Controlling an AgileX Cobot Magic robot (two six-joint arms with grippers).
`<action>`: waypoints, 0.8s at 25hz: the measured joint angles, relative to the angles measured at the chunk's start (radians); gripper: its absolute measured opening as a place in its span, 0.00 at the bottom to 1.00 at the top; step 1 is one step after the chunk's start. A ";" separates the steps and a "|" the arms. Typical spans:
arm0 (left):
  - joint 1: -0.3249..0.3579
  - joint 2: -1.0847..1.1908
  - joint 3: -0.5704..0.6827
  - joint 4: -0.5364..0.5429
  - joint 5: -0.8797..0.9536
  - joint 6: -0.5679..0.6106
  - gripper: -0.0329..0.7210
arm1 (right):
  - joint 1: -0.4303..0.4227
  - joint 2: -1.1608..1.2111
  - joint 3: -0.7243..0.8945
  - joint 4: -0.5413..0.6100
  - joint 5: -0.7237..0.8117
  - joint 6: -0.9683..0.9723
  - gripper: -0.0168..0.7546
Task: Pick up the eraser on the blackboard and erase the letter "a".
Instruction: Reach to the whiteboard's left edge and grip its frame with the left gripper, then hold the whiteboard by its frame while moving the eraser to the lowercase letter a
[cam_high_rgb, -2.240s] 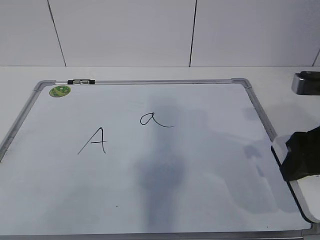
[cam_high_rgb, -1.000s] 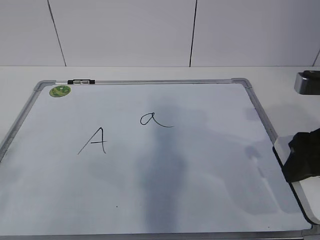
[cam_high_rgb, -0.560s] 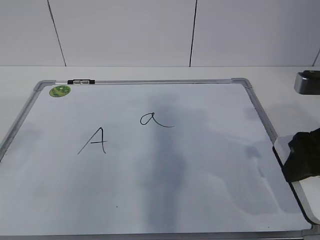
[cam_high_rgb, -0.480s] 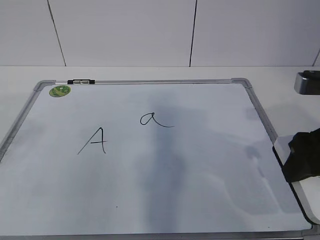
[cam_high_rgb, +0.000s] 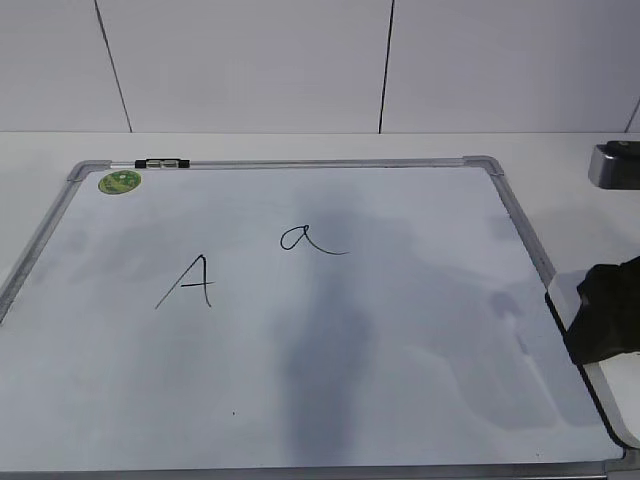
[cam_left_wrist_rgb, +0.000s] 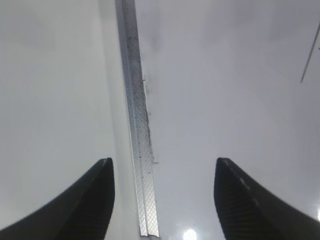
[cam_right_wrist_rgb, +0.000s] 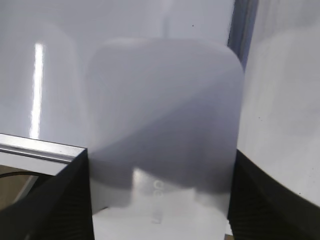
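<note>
Step in hand: securing the eraser (cam_right_wrist_rgb: 162, 125). It lies at the blackboard's (cam_high_rgb: 515, 215) right edge, the right gripper (cam_right_wrist_rgb: 160, 200) straddling it, fingers against both sides; lift not evident. The left gripper (cam_left_wrist_rgb: 162, 200) hangs wide and empty over the left frame rail. The letter "a" (cam_high_rgb: 310, 239) is intact mid-board, well apart. Next: raise the eraser, carry it left, press felt flat, clear of the capital "A" (cam_high_rgb: 190, 282).

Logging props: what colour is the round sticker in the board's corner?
Green, with a paler pattern; the round sticker shows best in the exterior view.
</note>
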 joint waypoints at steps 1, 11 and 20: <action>0.000 0.036 -0.021 0.005 0.014 0.012 0.66 | 0.000 0.000 0.000 0.000 0.000 0.000 0.73; 0.023 0.294 -0.167 -0.012 0.056 0.079 0.66 | 0.000 0.000 0.000 0.000 0.000 0.000 0.73; 0.161 0.395 -0.235 -0.161 0.058 0.175 0.55 | 0.000 0.000 0.000 0.000 0.000 0.000 0.73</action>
